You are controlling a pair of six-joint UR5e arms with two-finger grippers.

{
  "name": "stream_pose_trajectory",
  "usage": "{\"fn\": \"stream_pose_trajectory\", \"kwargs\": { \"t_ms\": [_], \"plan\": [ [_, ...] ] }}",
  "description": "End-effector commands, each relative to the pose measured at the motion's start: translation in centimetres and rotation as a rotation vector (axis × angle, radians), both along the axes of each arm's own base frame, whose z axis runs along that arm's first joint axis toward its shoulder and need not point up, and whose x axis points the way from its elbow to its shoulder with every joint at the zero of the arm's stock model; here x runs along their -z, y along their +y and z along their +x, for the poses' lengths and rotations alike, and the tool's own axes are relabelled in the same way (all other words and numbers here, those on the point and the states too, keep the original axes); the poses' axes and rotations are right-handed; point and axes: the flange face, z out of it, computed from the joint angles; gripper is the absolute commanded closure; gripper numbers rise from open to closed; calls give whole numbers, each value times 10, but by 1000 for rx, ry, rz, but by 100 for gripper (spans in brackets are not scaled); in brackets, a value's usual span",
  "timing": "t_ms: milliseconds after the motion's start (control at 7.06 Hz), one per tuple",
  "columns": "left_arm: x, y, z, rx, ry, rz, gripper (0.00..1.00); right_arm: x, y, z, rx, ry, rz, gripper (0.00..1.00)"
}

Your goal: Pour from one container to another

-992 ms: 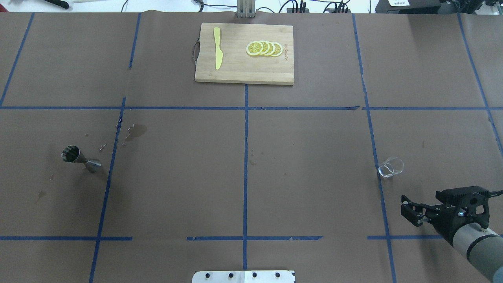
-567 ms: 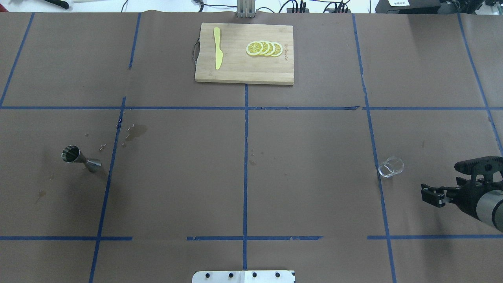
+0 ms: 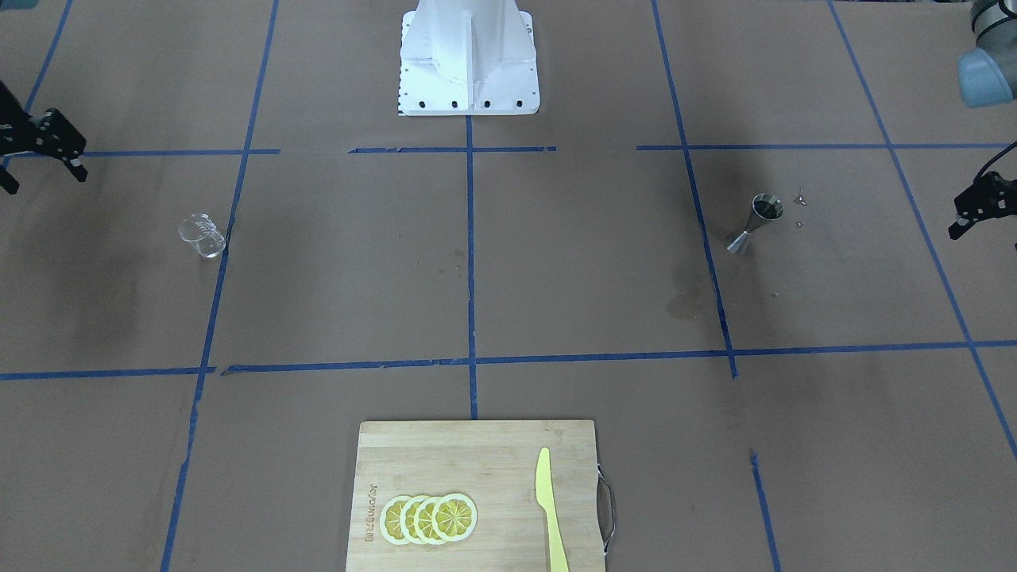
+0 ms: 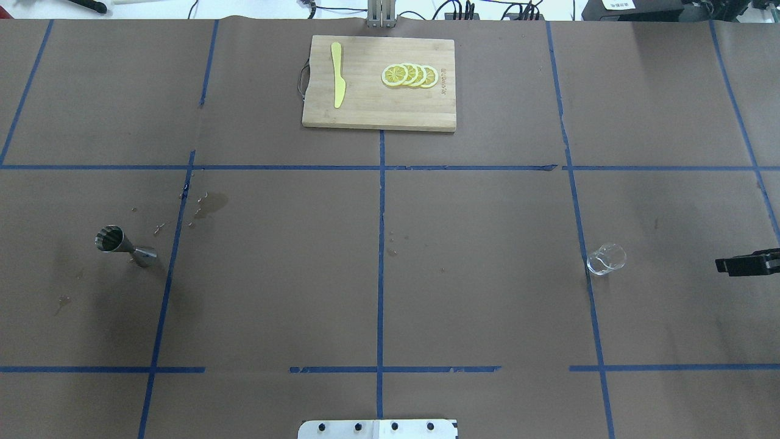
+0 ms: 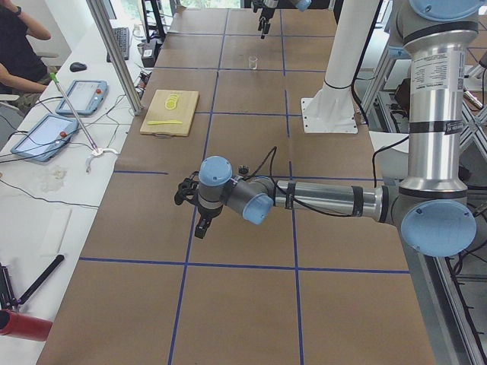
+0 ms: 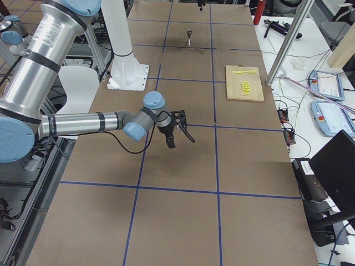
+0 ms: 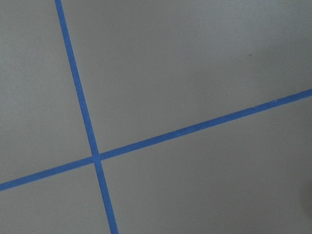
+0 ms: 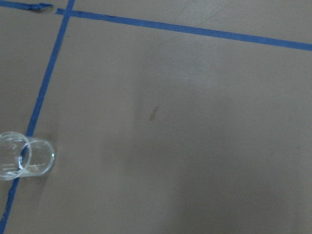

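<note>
The small clear glass (image 4: 606, 258) stands upright on the brown table, right of centre beside a blue tape line; it also shows as the glass (image 3: 201, 236) and the glass (image 8: 24, 162). The steel jigger (image 4: 125, 245) stands far off on the left half, seen too as the jigger (image 3: 755, 223). My right gripper (image 3: 44, 179) hovers open and empty to the right of the glass, well clear of it; only a tip shows at the overhead view's edge (image 4: 746, 265). My left gripper (image 5: 190, 215) hangs open and empty left of the jigger, apart from it.
A wooden cutting board (image 4: 379, 116) with lemon slices (image 4: 409, 75) and a yellow knife (image 4: 337, 74) lies at the far middle edge. Wet spots (image 4: 210, 204) mark the paper near the jigger. The robot's base plate (image 3: 469, 87) sits at the near middle.
My right gripper has swung to the right and away from the robot, from the near right corner to level with the glass, mostly leaving the overhead view. Glass and jigger have not moved.
</note>
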Motion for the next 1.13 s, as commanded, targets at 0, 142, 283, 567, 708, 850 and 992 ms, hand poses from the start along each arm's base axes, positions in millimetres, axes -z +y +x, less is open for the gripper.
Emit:
{"fn": "stream_pose_trajectory", "kwargs": {
  "t_ms": [0, 142, 283, 567, 708, 850, 992],
  "plan": [
    [-3, 5, -42, -16, -5, -2, 0, -63, -19, 78, 19, -85, -19, 0],
    [-3, 6, -75, 13, -20, -15, 0, -80, -17, 99, 7, -92, -31, 0],
    [17, 10, -86, 40, -43, -25, 0, -82, -18, 116, -6, -109, -53, 0],
    [-11, 36, -89, 44, -63, -84, 0, -80, -31, 126, 55, -81, -32, 0],
    [-11, 39, -89, 43, -58, -82, 0, -62, -47, 131, 67, -67, -52, 0],
    [-17, 51, -90, 41, -58, -95, 0, -46, -57, 143, 93, -48, -51, 0],
    [-29, 70, -87, 30, -58, -123, 0, -35, -71, 154, 131, -28, -45, 0]
  ]
}}
